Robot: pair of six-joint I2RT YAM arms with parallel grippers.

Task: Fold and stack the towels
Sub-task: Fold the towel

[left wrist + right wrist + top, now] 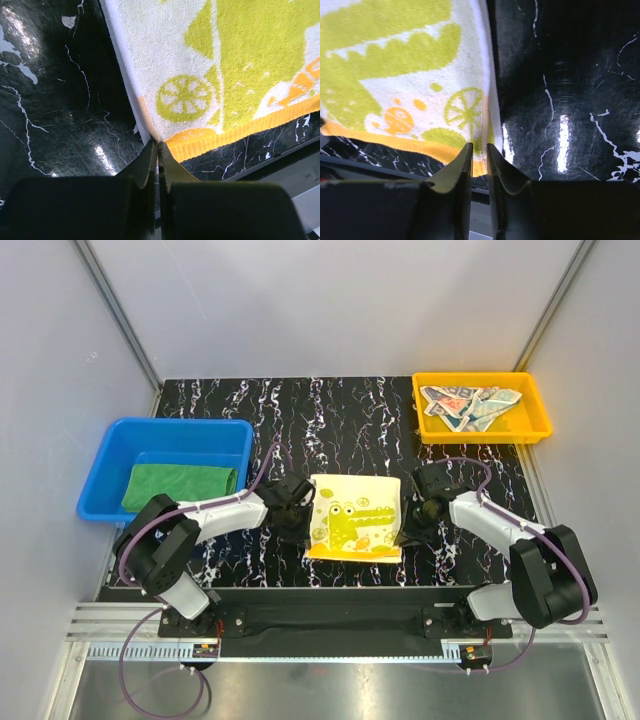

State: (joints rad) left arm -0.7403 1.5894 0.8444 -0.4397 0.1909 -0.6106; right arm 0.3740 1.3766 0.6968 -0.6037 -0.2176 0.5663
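The pale yellow crocodile towel (354, 518) lies spread on the black marbled table, between the two arms. My left gripper (303, 524) is at its near left corner; in the left wrist view the jaws (158, 144) are pressed together on the towel's corner (170, 135). My right gripper (408, 528) is at the near right corner; in the right wrist view its jaws (479, 146) pinch the towel's edge (481, 131) with a thin gap. The green towel (180, 486) lies folded in a blue bin. The cream printed towel (470, 405) lies crumpled in an orange bin.
The blue bin (120, 440) stands at the left edge of the table. The orange bin (430, 425) stands at the back right. Grey walls close in the sides and back. The table's near edge (280, 150) runs just below the towel.
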